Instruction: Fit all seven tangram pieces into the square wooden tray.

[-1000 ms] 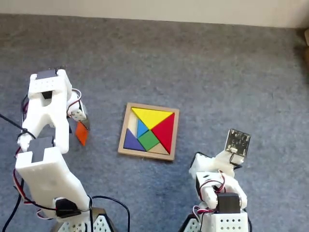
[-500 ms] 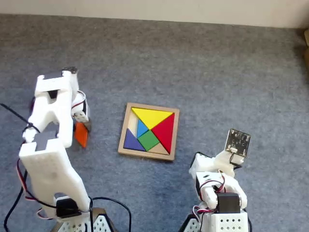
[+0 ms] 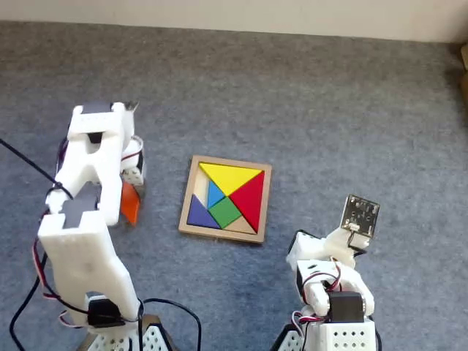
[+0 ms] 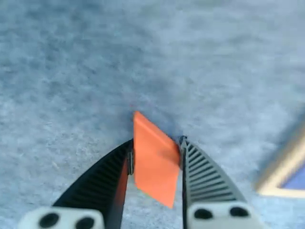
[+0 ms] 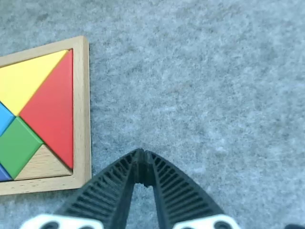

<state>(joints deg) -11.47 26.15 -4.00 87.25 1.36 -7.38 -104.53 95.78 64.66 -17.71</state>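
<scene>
While grey carpet (image 3: 329, 95) underlies everything, the left end effector (image 4: 156, 143) pinches an orange piece (image 4: 153, 167).

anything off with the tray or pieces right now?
Nothing spilled or damaged. The orange piece is clamped askew in the left end effector, outside the tray. The tray's slot nearest that arm is bare; the tan triangle may be a piece or bare wood.

Prob. a small robotics lab or hobby setup, indoors; can't tell which. Signs: grey low-pile carpet (image 3: 329, 95) as work surface, pale wall strip (image 3: 219, 13) along far edge, white plastic left arm (image 3: 80, 219) & right arm (image 3: 333, 292) w/ loose wiring (image 3: 319, 280) showing, plus a bare circuit board (image 3: 361, 211) on the right arm's wrist.
</scene>
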